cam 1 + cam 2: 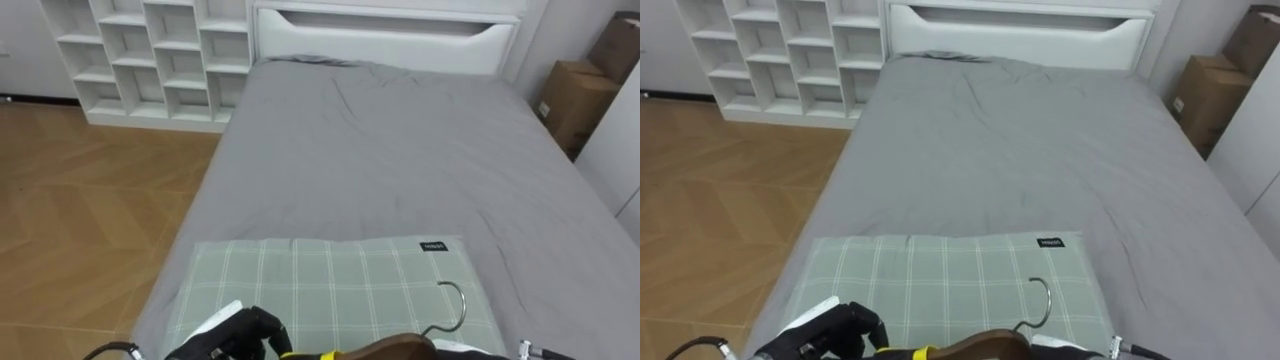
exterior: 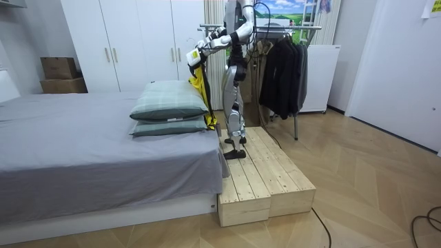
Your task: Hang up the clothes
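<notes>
A yellow garment [image 2: 198,77] hangs from a brown wooden hanger [image 1: 392,348] with a metal hook [image 1: 452,303], held up over a green checked pillow [image 1: 320,280] on the grey bed [image 1: 390,160]. My left hand [image 1: 238,333] sits at the hanger's left end with its dark fingers curled at the yellow cloth [image 1: 300,353]. Only a sliver of my right hand [image 1: 470,347] shows at the hanger's right end on the bottom edge. In the room view I stand on a wooden platform [image 2: 265,176] beside the pillows, both arms stretched toward the bed.
A clothes rack [image 2: 286,29] with dark clothes stands right behind me. A white shelf unit [image 1: 150,60] and wooden floor lie left of the bed; a white headboard [image 1: 385,35] and cardboard boxes [image 1: 575,100] are at its far end.
</notes>
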Robot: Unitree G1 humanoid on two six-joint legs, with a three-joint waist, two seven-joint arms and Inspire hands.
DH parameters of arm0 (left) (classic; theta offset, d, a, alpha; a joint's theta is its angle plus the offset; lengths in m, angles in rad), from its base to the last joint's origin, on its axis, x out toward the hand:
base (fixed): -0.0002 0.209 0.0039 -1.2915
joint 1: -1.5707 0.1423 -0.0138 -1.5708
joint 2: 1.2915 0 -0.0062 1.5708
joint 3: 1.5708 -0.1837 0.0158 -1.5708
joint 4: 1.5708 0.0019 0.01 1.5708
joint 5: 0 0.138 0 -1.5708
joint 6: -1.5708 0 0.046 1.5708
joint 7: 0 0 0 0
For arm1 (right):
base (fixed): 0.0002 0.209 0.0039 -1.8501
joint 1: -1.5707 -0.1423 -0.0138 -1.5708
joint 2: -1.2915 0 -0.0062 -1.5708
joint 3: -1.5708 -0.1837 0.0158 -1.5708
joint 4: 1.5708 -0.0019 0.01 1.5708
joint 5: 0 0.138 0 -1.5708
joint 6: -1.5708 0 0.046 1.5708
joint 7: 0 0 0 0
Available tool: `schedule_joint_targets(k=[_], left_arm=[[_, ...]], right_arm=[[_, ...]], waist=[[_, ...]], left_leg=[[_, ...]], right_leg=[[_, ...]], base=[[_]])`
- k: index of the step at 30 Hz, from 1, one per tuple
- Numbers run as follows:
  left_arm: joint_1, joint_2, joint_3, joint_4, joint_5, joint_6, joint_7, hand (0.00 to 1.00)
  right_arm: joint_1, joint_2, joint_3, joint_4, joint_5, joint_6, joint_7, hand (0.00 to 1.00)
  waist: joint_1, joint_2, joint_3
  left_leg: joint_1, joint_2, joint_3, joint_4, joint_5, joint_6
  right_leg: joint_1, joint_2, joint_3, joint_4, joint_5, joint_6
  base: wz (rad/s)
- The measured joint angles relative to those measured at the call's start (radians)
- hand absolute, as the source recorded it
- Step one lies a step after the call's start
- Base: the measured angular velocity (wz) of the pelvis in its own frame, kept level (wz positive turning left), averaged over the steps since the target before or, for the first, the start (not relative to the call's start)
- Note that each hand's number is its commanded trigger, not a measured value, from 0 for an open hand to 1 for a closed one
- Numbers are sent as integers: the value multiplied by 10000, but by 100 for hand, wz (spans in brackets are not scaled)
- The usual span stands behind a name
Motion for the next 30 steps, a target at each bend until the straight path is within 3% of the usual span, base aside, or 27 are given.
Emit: schedule_joint_targets(k=[6, 11, 16, 30], left_arm=[[-10, -77, 1, -7, -86, -11, 99, 100], [-8, -258, 20, -29, -368, -161, 137, 100], [-8, -264, 196, -15, -398, -185, 215, 100], [-6, -248, 200, -14, -398, -215, 226, 100]], right_arm=[[0, -5, -61, -209, -22, -26, -310, 100], [0, -56, -636, -233, -26, -128, -485, 100], [2, -61, -807, -235, 22, -540, -672, 100], [9, -64, -826, -233, -20, -732, -783, 100]], waist=[[-5, -53, 11], [-5, 91, 53], [-46, 201, 47], [-270, 176, 51]], left_leg=[[31, 6, 7, -24, -10, -8], [86, 9, 8, -3, -11, -10], [146, 23, 69, -33, -1, -21], [144, 16, 116, -63, -5, -21]], right_leg=[[-11, 2, 24, 14, 9, -14], [-8, 8, 39, 3, 7, -13], [7, 18, 119, 0, -18, -27], [66, 2, 138, -23, -34, -18]], base=[[0], [-1], [-5], [0]])
